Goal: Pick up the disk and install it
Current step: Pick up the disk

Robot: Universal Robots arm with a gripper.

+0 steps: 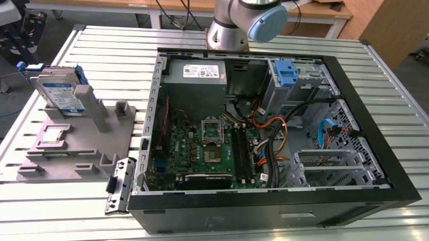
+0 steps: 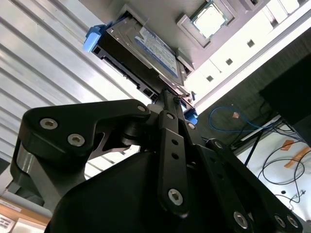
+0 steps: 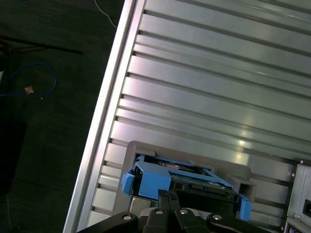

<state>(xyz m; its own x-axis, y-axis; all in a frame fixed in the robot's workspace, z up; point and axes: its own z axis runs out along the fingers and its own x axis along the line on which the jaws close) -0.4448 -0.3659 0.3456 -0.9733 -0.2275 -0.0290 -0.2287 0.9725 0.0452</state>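
The disk (image 1: 59,93), a silver-grey drive with a white-and-blue label in a blue carrier frame, stands on edge in a slot of the grey fixture (image 1: 80,145) at the exterior view's left. In both wrist views the disk (image 2: 150,48) (image 3: 150,179) lies just beyond my black gripper (image 2: 166,94) (image 3: 168,195). The fingers meet at their tips, shut on nothing. The tips point at the disk's upper edge, and I cannot tell whether they touch it.
An open computer case (image 1: 375,125) fills the table's middle and right, with a grey power-supply box (image 1: 201,70), a motherboard (image 1: 208,145) and a blue latch (image 1: 287,75) at the drive bay. A processor chip (image 1: 54,135) (image 2: 209,19) lies on the fixture. The slatted table's edge (image 3: 104,121) borders dark floor.
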